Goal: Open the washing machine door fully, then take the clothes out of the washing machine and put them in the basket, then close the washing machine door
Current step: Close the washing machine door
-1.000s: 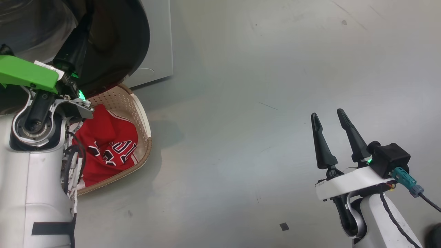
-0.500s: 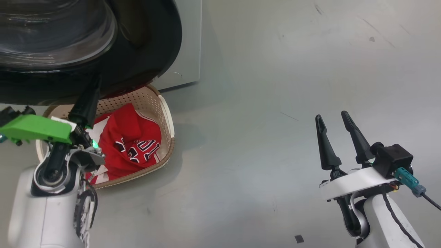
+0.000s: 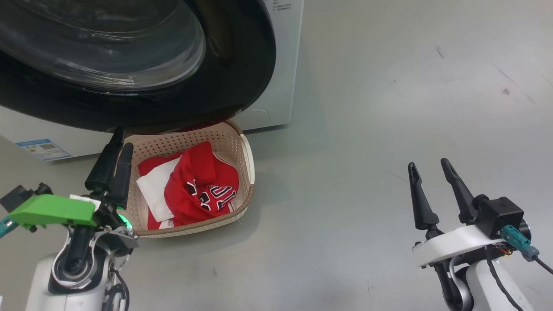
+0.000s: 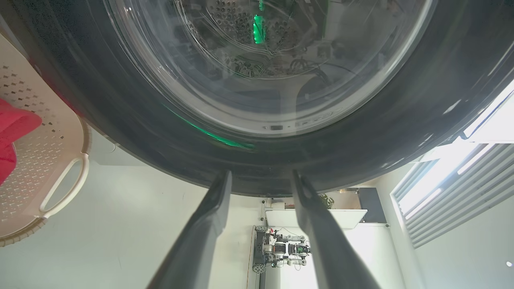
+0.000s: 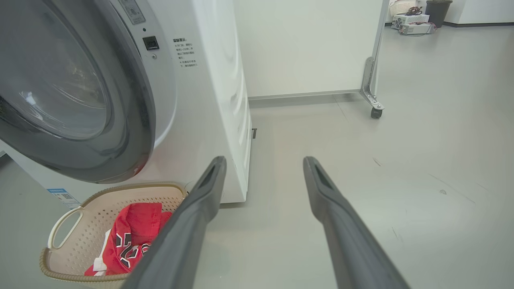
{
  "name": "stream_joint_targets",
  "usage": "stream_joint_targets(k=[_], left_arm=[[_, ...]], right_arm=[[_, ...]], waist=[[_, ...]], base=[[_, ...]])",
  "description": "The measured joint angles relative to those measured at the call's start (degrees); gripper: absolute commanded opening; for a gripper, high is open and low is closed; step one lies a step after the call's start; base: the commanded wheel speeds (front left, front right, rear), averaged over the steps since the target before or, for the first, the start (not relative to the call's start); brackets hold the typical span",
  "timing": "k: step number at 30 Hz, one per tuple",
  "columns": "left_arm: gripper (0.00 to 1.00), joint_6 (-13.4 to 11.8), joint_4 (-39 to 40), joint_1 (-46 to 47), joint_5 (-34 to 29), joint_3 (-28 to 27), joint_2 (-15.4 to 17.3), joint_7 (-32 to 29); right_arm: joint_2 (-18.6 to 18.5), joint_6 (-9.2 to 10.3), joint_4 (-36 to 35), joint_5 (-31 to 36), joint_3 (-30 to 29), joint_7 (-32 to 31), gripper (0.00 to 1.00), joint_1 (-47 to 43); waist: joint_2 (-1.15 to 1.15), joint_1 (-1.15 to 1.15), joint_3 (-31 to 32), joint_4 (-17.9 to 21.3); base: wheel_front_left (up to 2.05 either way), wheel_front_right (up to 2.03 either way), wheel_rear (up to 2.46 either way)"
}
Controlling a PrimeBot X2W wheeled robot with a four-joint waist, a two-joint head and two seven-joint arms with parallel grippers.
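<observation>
We judge the door [image 3: 129, 65] stiff and slick; push its rim [image 3: 181, 116] at 6 o'clock; left end effector [image 3: 122, 138] partly open, right end effector [image 3: 427, 163] wide, both empty.

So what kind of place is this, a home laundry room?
More likely a robotics lab or test space: the washing machine stands on a bare grey floor near a partition on castors, and another wheeled robot shows in the background.

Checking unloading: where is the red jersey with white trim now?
In the head view the red jersey lies inside the cream perforated basket on the floor at left, just below the glossy black-rimmed round door.
</observation>
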State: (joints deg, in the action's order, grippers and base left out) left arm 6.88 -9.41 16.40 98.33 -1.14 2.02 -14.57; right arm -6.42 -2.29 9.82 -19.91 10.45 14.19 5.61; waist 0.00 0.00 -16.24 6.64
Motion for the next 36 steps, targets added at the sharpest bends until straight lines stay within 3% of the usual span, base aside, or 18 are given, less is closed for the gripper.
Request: stream_joint_targets(k=[8,10,15,21,25,30,36], left_arm=[[1.0,0.0,3.6,-4.8,-2.1,1.5,0.0,2.9],[1.0,0.0,4.7,-6.2,-8.8,3.5,0.0,4.2],[1.0,0.0,6.4,-8.3,-15.6,4.6,0.8,7.4],[1.0,0.0,7.6,-10.7,-28.1,7.3,4.6,12.0],[1.0,-0.1,8.2,-13.0,-40.1,8.6,8.7,16.4],[1.0,-3.9,9.4,-14.3,-53.8,11.5,12.2,20.4],[1.0,-9.4,9.9,-15.6,-62.8,14.1,13.1,23.3]], right_arm=[[-0.2,0.47,0.2,0.5,-0.2,0.0,1.0,-1.4],[-0.4,0.86,0.2,0.9,-0.2,0.0,1.0,-2.3],[-0.4,0.99,0.3,0.9,-0.3,0.0,1.0,-2.8],[-0.4,1.97,0.5,0.9,-1.0,0.0,1.0,-5.2],[-0.4,2.04,0.2,0.9,-0.9,0.0,1.0,-6.0],[-0.4,2.47,-0.7,1.0,-0.8,0.0,1.0,-6.2],[-0.6,2.9,-1.5,1.5,-0.8,0.0,1.0,-6.8]], waist=[[0.0,0.0,3.3,-4.0],[0.0,0.0,4.6,-5.3],[0.0,0.0,6.5,-6.8],[0.0,0.0,9.5,-8.4],[0.0,0.0,11.0,-9.5],[0.0,0.0,11.9,-10.4],[0.0,0.0,12.2,-10.8]], base=[[0.0,0.0,0.0],[0.0,0.0,0.0],[0.0,0.0,0.0],[0.0,0.0,0.0],[0.0,0.0,0.0],[0.0,0.0,0.0],[0.0,0.0,0.0]])
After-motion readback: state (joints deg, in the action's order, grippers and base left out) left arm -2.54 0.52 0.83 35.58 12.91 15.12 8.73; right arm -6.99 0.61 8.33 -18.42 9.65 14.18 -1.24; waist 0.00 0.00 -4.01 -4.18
